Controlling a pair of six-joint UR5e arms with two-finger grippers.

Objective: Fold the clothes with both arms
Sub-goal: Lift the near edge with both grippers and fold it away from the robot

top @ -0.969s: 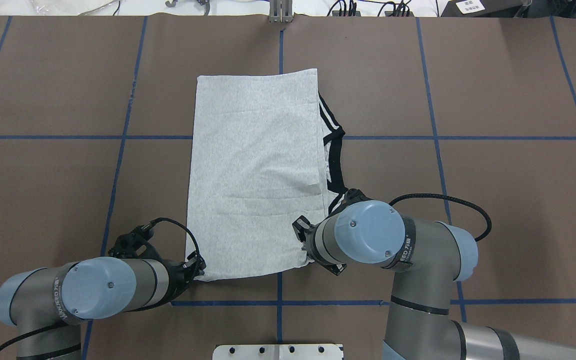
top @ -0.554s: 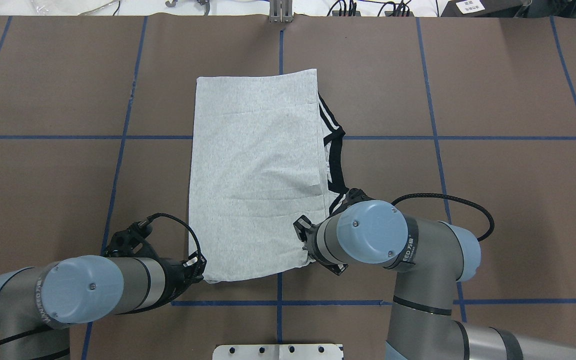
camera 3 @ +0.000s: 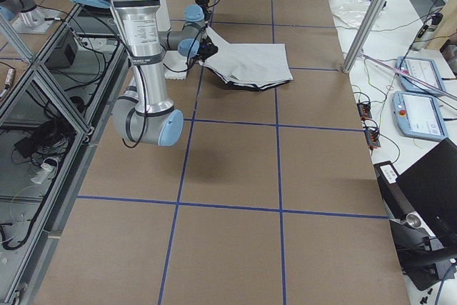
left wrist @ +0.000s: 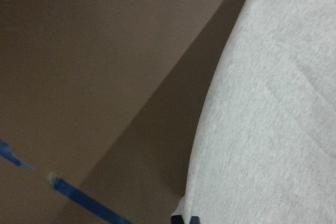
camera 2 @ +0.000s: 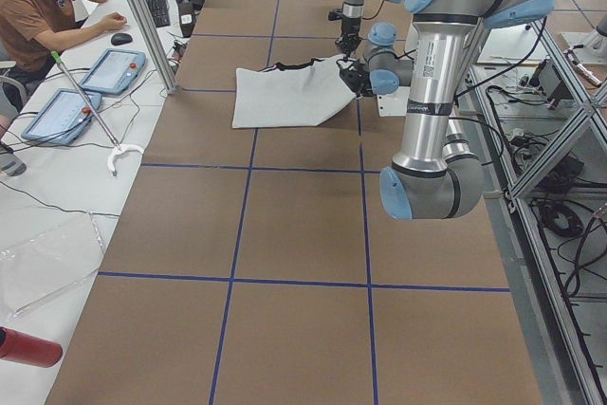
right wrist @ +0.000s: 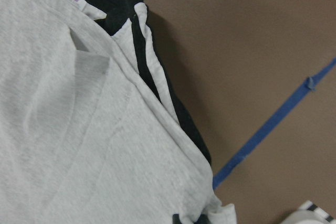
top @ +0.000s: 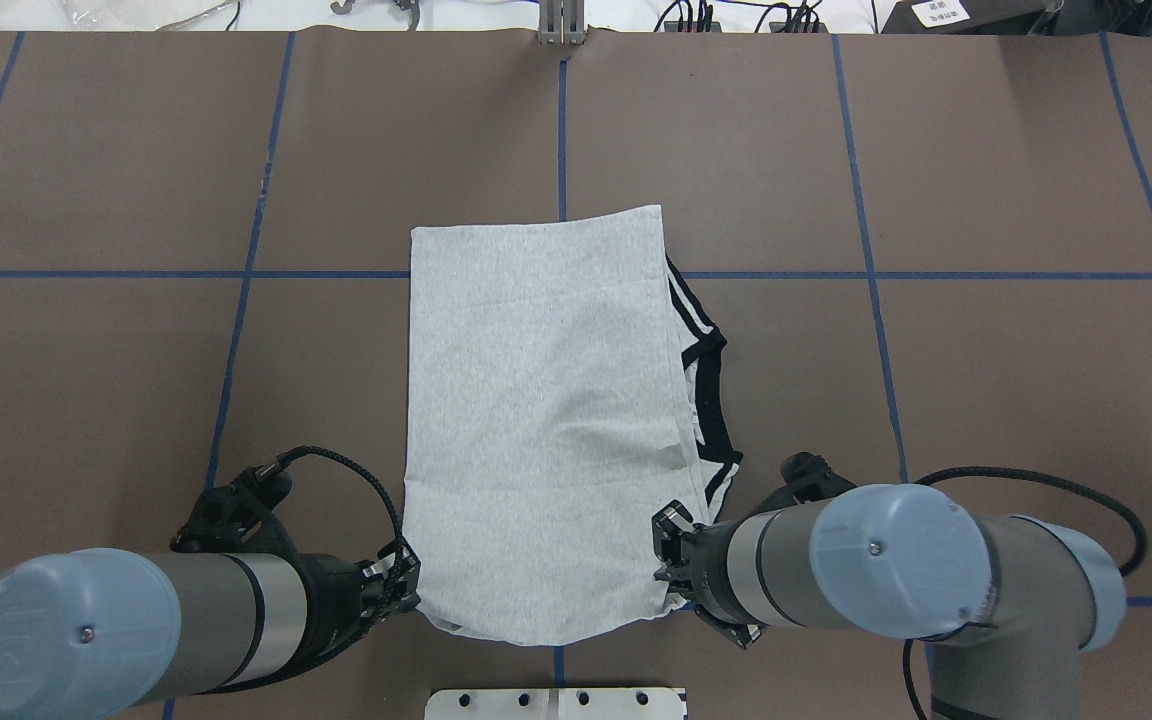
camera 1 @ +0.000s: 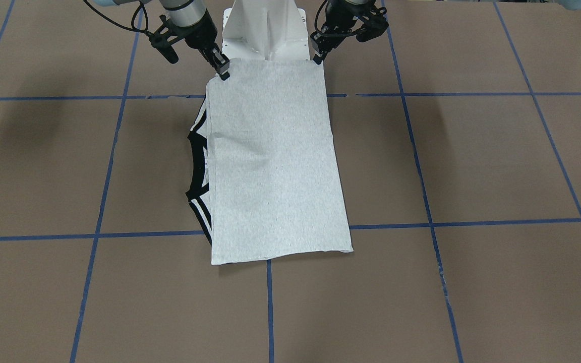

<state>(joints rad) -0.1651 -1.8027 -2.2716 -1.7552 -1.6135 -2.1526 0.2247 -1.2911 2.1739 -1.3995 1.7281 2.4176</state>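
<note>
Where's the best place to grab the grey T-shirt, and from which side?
Grab the T-shirt by its two corners nearest the robot, coming in from each outer side. It lies as a flat long strip, so those corners are thin edges; the left gripper and right gripper pinch there.

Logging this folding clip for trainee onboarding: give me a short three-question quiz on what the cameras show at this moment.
1. True or false: a cartoon print shows on the upturned side of the T-shirt.
2. The striped cuff sticks out on the side of: A) the left gripper; B) the right gripper; C) the far hem.
3. Which edge of the shirt is raised off the table?

Key: 1 false, only plain grey shows. 2 B. 3 the edge nearest the robot, pinched at its two corners by the grippers.
</note>
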